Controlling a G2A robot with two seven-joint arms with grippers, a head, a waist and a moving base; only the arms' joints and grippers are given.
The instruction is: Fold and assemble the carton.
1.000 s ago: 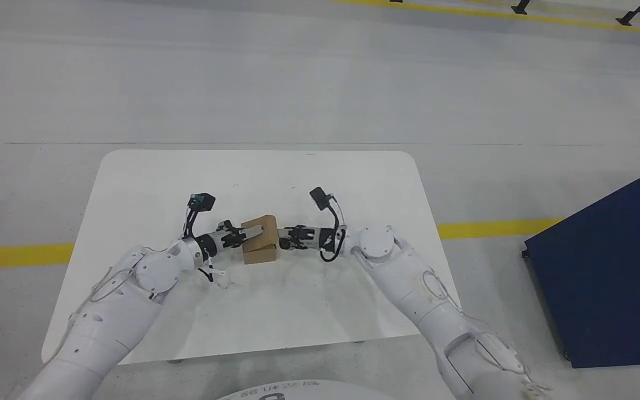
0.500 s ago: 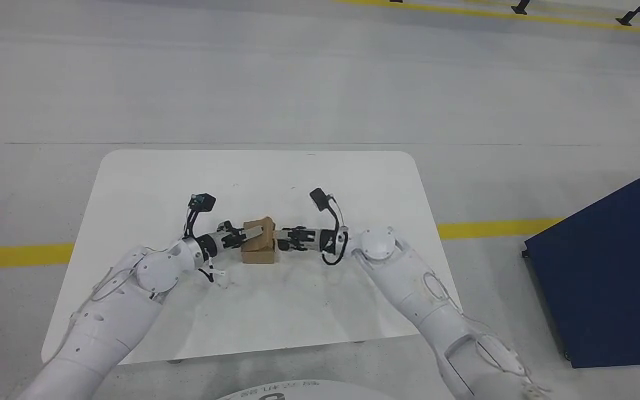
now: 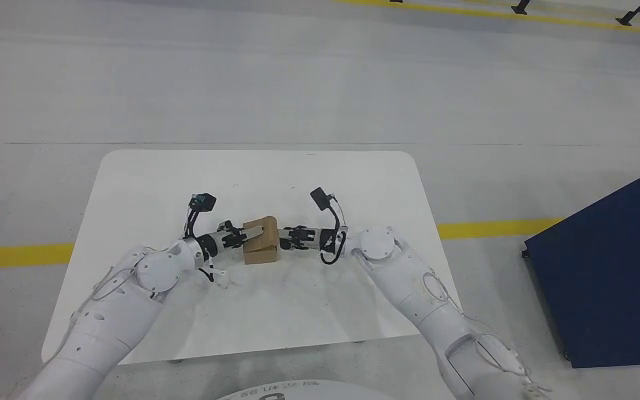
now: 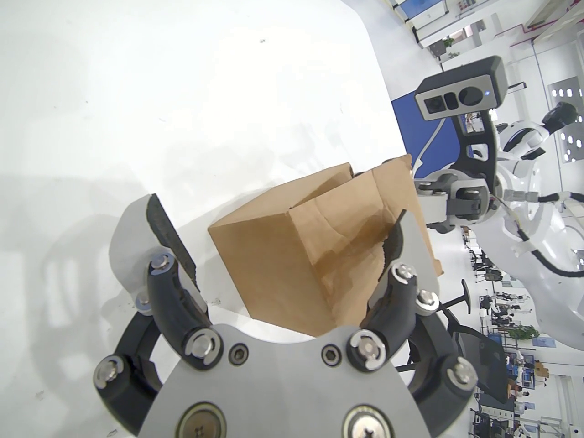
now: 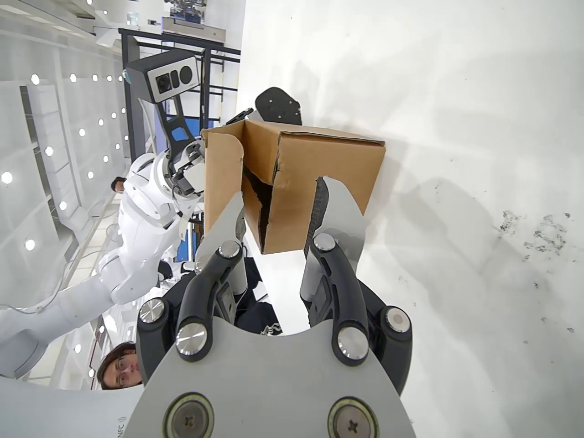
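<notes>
The fingers [image 4: 171, 239] of the left gripper [image 4: 277, 206] stand wide apart and straddle one end of the carton [image 4: 255, 266]. One finger lies over the creased flap [image 4: 346, 234] on that end. The other hangs beside the carton, above the table [image 4: 182, 70] and apart from the cardboard. Judged from this spread, the left gripper steadies or pushes rather than grips, with one finger set to hold the flap in. At the opposite end the fingers [image 5: 326, 211] of the right gripper [image 5: 279, 189] are also apart, though less widely, and the carton's lower corner sits between them. Whether either pad presses the board cannot be told. On this side the end flaps meet badly, with a dark gap along the split seam. This is therefore probably the end in hand, the right gripper being placed to press the flaps shut while the left gripper serves as a stop. The two grippers face each other across the carton, an arrangement that would check sliding when it is pushed from either end. The carton stands on the table about midway between the left and right edges and well in from all four corners, within reach of both arms. Its body is squared up, but the ends are not yet closed flat, so the task appears partly done.
</notes>
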